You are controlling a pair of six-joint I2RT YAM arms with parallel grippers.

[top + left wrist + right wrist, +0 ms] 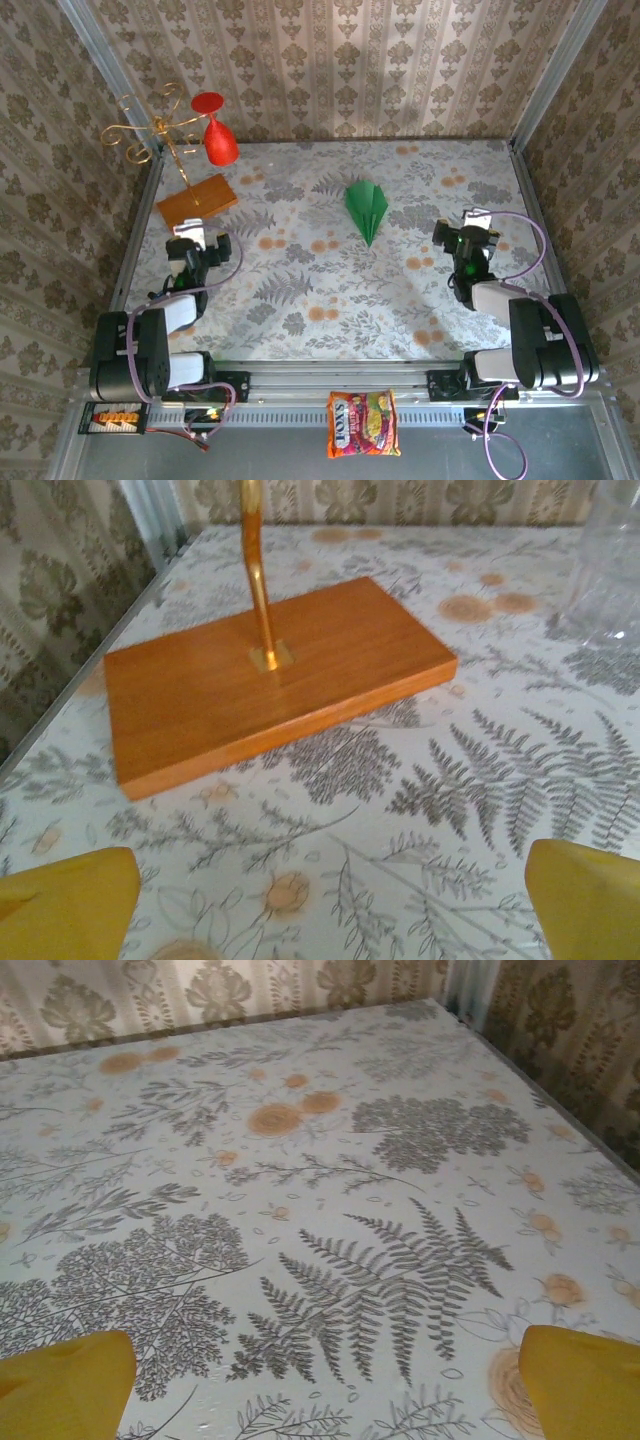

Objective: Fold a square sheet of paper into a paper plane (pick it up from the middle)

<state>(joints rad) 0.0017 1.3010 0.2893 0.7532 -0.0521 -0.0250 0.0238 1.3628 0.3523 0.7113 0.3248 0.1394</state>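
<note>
3 walls (340,60) close in the table (300,330), all papered in a beige damask with pale vertical stripes and repeated leafy medallions. the back wall meets the side walls at 2 grey metal corner posts (103,55), which slant outward toward the top of the overhead view. the table top is covered by a pale cloth (320,1210) printed with grey ferns, leafy trees and small orange blooms. along its near edge runs a silver aluminium rail (340,378), and below that lies a flat grey strip (270,455). the light is soft and even, with only faint shadows on the cloth.
</note>
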